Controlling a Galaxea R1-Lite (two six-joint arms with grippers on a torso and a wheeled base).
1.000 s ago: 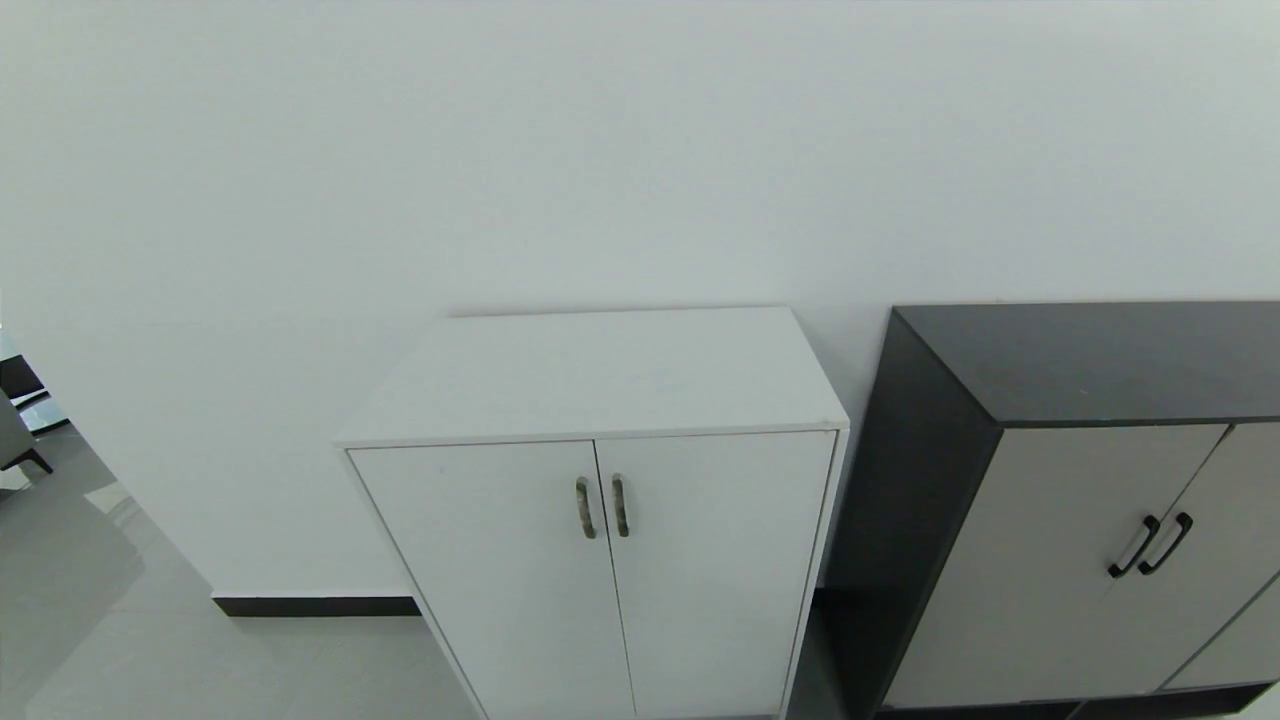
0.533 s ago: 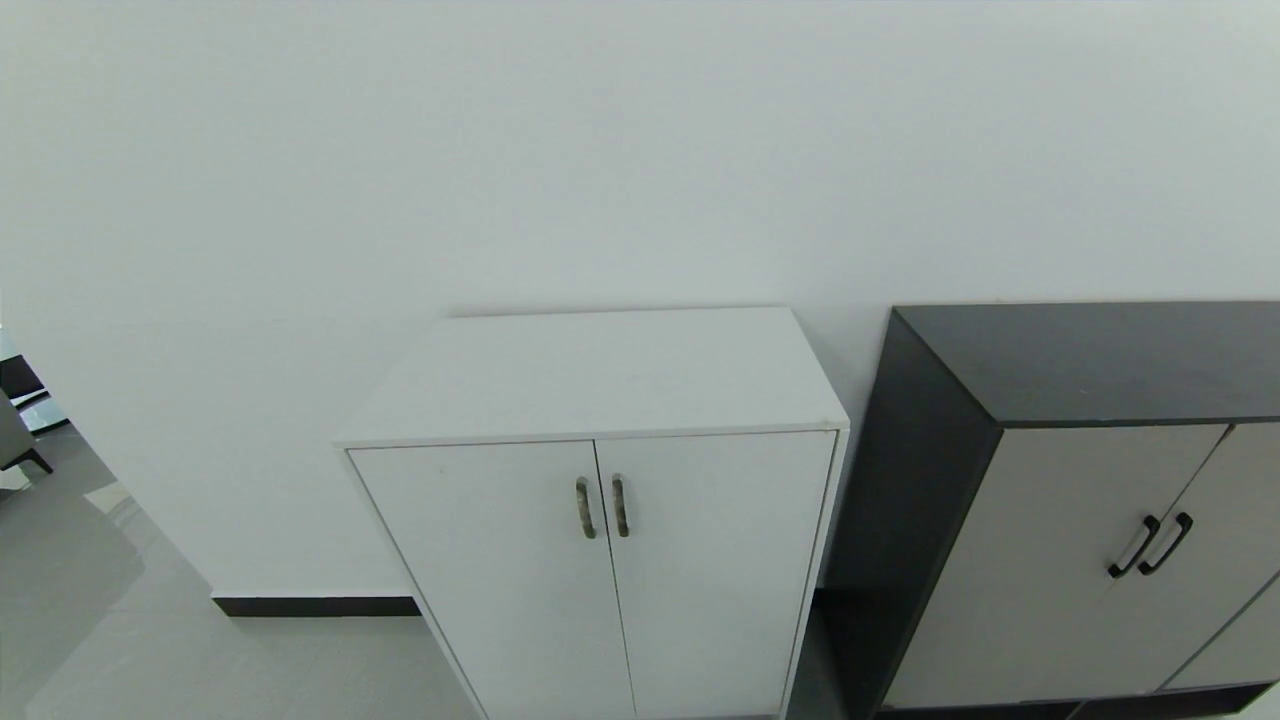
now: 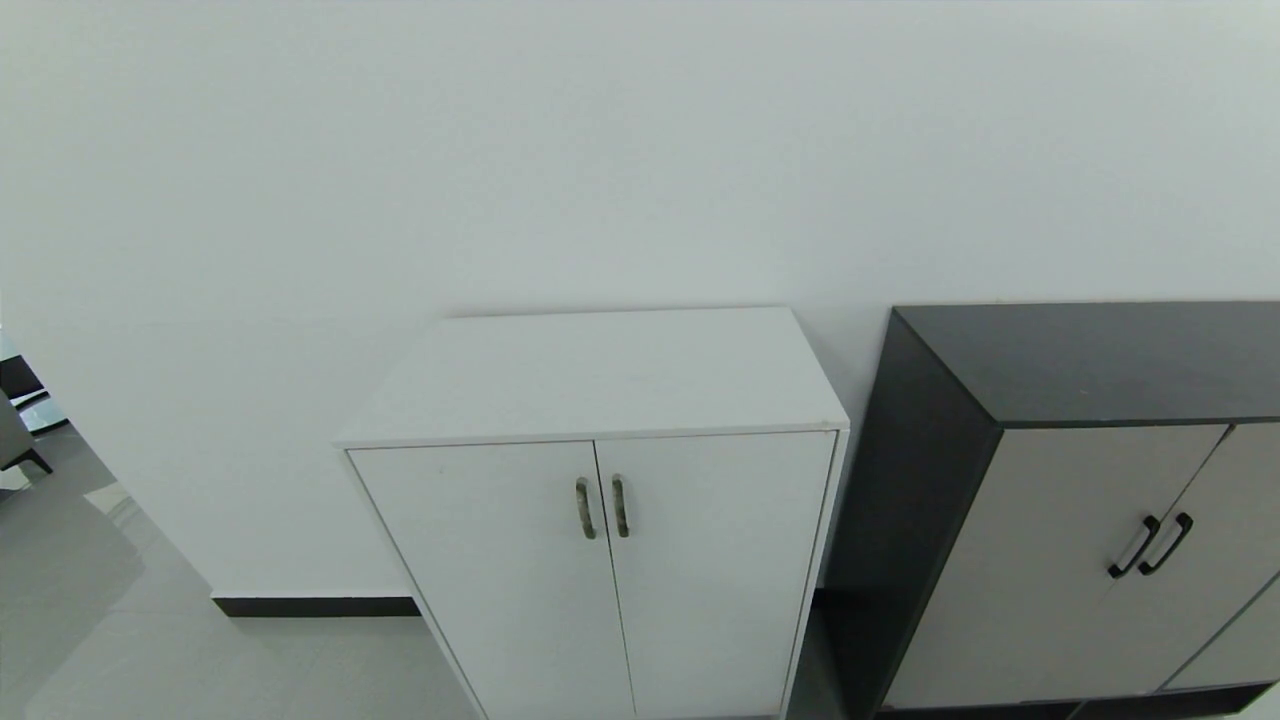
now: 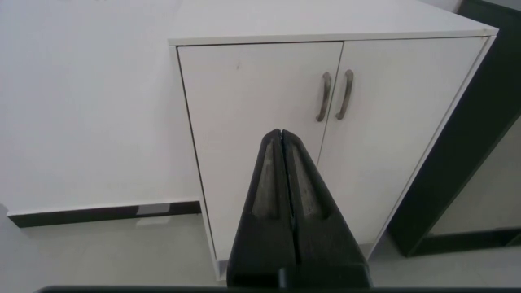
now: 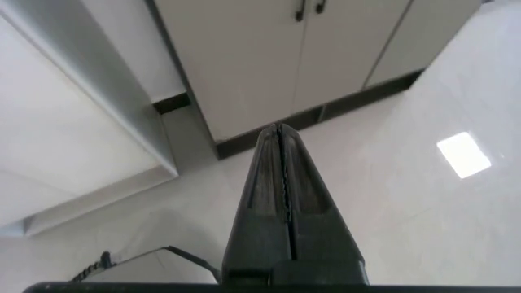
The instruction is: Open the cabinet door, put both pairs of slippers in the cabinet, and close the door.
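Head view: the white cabinet [image 3: 600,380] stands against the wall [image 3: 640,150] with both doors [image 3: 500,570] shut and its two handles [image 3: 586,507] side by side at the centre seam. A dark cabinet [image 3: 930,470] with grey fronts stands just beside it, on the robot's right. Left wrist view: the left gripper [image 4: 282,134], fingers pressed together and holding nothing, points at the white cabinet's doors, apart from them. Right wrist view: the right gripper [image 5: 279,129], likewise closed flat and empty, hangs over the pale floor [image 5: 407,203] before the dark cabinet.
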